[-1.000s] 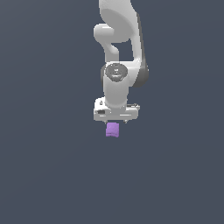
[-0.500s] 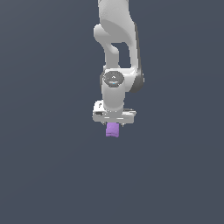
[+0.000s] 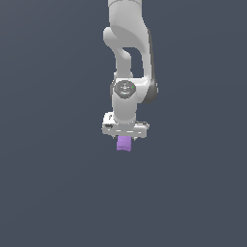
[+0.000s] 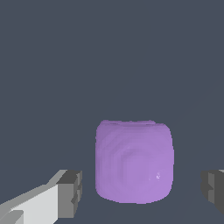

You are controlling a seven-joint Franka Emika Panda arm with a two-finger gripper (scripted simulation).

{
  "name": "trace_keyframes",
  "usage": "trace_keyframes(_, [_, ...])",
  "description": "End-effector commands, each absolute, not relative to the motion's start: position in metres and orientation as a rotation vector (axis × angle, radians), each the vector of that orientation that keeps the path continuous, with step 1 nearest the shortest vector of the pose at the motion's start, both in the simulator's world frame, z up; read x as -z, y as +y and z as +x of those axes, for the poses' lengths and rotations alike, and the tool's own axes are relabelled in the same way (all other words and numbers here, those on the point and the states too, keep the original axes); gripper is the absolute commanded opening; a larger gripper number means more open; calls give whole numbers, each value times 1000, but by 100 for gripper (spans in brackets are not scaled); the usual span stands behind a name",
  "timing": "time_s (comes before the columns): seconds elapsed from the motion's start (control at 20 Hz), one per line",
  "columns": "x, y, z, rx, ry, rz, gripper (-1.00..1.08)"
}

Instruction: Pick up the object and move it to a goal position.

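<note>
The object (image 3: 124, 143) is a small light-purple blocky piece. In the exterior view it sits directly under the white hand of my arm, partly covered by it. In the wrist view the object (image 4: 133, 162) lies between my two fingertips, with a visible gap on each side. My gripper (image 4: 142, 192) is open and straddles the object without touching it. One grey finger pad (image 4: 72, 192) shows on one side, and the other is at the frame's edge. In the exterior view the gripper (image 3: 124, 137) is just above the object and its fingers are hard to make out.
Only a plain dark grey-blue background surrounds the arm (image 3: 126, 58) in both views. No other object, container, edge or goal mark shows.
The wrist and hand have come down a little toward the purple object. The object has stayed where it was.
</note>
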State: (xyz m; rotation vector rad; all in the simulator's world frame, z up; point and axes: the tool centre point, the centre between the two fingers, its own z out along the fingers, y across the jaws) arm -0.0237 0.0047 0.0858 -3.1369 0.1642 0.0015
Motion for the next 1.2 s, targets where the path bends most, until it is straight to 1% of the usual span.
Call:
trace_keyframes(0.0, [-78, 5, -24, -3, 165, -3137, 100])
trace_keyframes(0.35, [-46, 4, -25, -1, 169, -3137, 100])
trace_keyframes(0.6, [-40, 4, -24, 0, 170, -3137, 100])
trace_keyframes(0.65, [-40, 4, -24, 0, 170, -3137, -100])
trace_keyframes(1.15, [-41, 6, -24, 1, 167, -3136, -100])
